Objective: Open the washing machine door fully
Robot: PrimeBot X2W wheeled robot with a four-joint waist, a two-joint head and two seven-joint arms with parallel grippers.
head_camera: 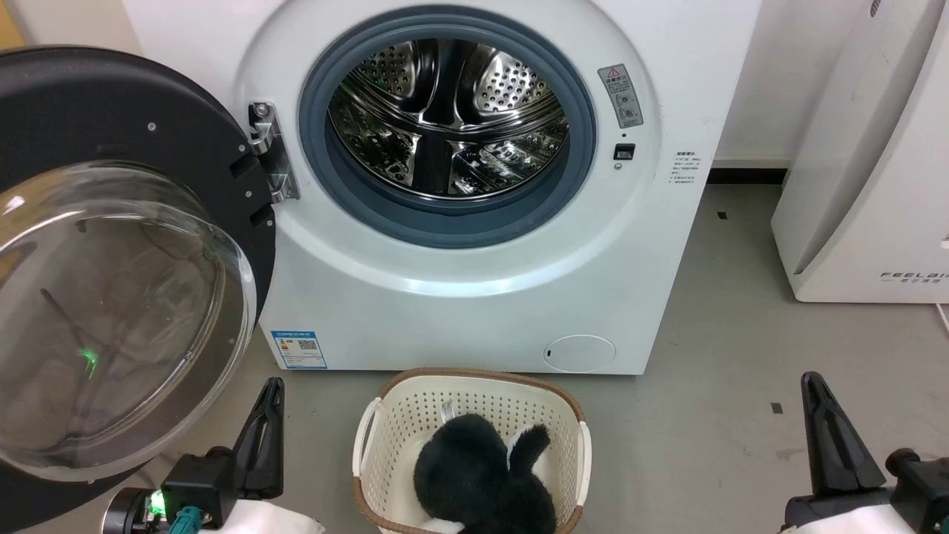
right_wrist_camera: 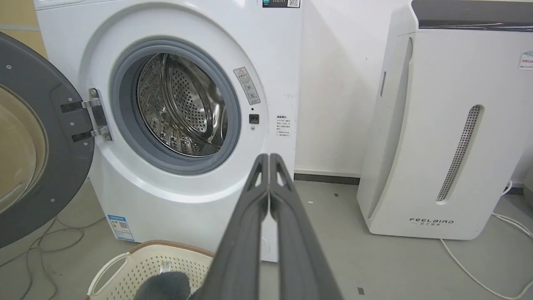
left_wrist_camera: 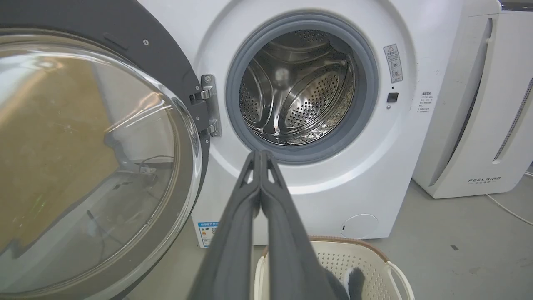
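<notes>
Both pinched together: left end effector (left_wrist_camera: pixel 260 155), right end effector (right_wrist_camera: pixel 269 157); washing machine door (head_camera: pixel 111 111) open beside left.

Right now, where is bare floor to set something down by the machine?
Bare floor lies between the machine and the white appliance, running forward right of the basket. Crowded: the basket sits before the machine, and the open door overhangs the floor on the left.
</notes>
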